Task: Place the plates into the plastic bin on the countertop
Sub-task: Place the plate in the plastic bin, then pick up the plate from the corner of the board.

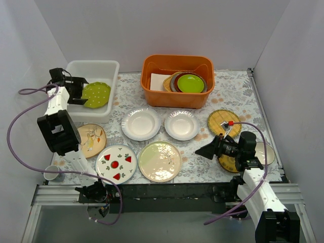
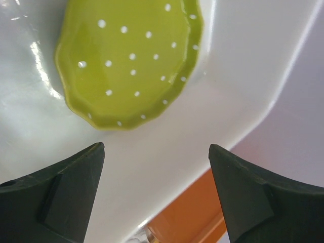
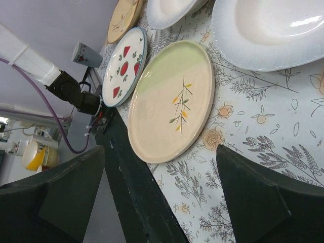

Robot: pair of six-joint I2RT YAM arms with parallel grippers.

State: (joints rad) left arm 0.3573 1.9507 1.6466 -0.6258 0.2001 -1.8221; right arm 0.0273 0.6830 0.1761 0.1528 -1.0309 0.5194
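Observation:
The white plastic bin (image 1: 93, 68) stands at the back left. A green dotted plate (image 1: 97, 94) lies inside it, also in the left wrist view (image 2: 129, 61). My left gripper (image 1: 82, 92) hovers over the bin, open and empty (image 2: 156, 148), just clear of that plate. On the countertop (image 1: 238, 91) lie two white plates (image 1: 141, 123) (image 1: 181, 125), a cream plate (image 1: 160, 161), a red-fruit plate (image 1: 116, 163), a peach plate (image 1: 91, 139) and a yellow woven plate (image 1: 223, 122). My right gripper (image 1: 205, 150) is open and empty (image 3: 160, 149) beside the cream plate (image 3: 172, 101).
An orange tub (image 1: 177, 80) at the back centre holds a lime-green plate (image 1: 191, 82) on a stack. A dark brown-gold plate (image 1: 228, 163) lies partly under my right arm, with a pale plate (image 1: 267, 152) to the right of it. A small cup (image 1: 52, 172) stands at the front left.

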